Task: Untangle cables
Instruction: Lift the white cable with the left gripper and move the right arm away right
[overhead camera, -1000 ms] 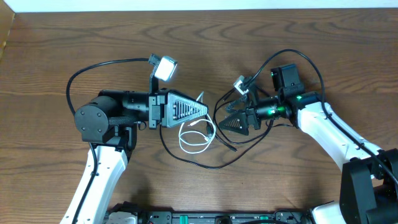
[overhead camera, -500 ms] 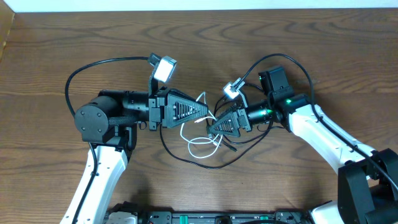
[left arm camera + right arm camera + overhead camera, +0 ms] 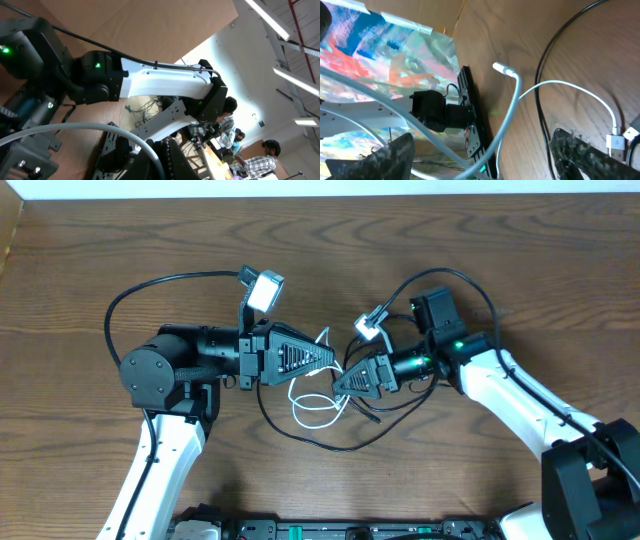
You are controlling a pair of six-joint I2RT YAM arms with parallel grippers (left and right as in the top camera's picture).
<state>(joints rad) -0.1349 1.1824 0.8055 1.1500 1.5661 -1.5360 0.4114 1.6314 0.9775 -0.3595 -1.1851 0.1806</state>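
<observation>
Dark wood-grain table (image 3: pixel 100 240) under ceiling strip lights (image 3: pixel 270 21).

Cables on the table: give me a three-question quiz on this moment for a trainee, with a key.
1. True or false: the right gripper has its jaws apart.
2. Which cable hangs looped in the air from the left gripper? A. the white cable B. a red cable C. a yellow cable
3. Short answer: which arm's gripper is shut?
Key: 1 true; 2 A; 3 the left gripper.
</observation>
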